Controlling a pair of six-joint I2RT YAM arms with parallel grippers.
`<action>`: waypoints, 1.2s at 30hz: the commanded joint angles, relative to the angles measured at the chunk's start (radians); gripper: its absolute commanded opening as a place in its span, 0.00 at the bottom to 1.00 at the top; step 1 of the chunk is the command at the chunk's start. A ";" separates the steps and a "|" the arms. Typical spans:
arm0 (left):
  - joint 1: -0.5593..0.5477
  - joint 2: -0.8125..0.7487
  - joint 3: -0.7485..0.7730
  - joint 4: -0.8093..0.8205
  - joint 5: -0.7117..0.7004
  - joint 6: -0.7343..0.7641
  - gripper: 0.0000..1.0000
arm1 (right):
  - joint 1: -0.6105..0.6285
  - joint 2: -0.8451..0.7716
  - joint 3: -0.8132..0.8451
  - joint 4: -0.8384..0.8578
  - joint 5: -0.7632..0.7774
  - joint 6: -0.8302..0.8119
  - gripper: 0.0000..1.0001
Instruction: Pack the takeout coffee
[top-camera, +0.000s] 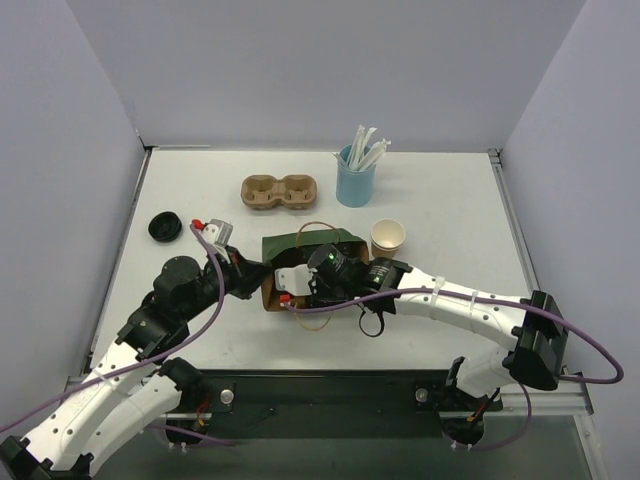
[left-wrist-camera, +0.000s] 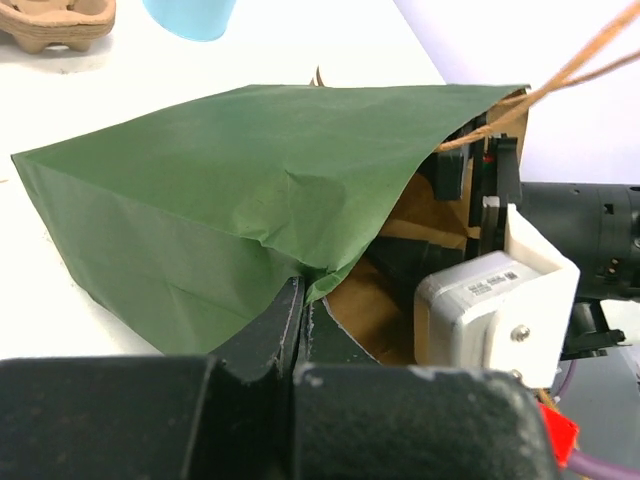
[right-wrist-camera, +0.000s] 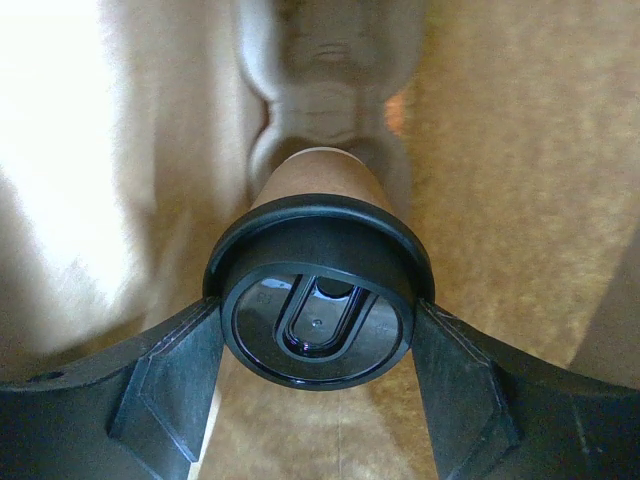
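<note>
A green paper bag (top-camera: 300, 243) stands upright in the middle of the table, its brown inside showing at the mouth. My left gripper (left-wrist-camera: 300, 310) is shut on the left edge of the bag's mouth (left-wrist-camera: 345, 270). My right gripper (right-wrist-camera: 318, 330) reaches inside the bag and is shut on the takeout coffee, a brown cup (right-wrist-camera: 315, 175) with a black lid (right-wrist-camera: 315, 250), one finger on each side of the lid. Spare paper cups (top-camera: 388, 238), tan with white rims and no lids, stand on the table just right of the bag.
A brown two-hole pulp carrier (top-camera: 278, 192) and a light-blue cup of white straws (top-camera: 355, 180) stand behind the bag. A loose black lid (top-camera: 165, 228) lies at the left. A blurred pulp-like shape (right-wrist-camera: 330, 60) sits deeper in the bag beyond the held cup.
</note>
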 joint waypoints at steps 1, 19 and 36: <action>0.003 -0.006 0.045 0.003 0.002 -0.034 0.00 | -0.029 -0.044 -0.036 0.069 0.013 -0.053 0.58; 0.000 -0.026 -0.024 0.027 0.059 -0.025 0.00 | -0.054 -0.009 -0.027 0.077 -0.056 -0.132 0.58; 0.001 -0.046 -0.027 -0.005 0.042 0.034 0.00 | -0.066 0.043 0.099 -0.007 0.010 -0.119 0.58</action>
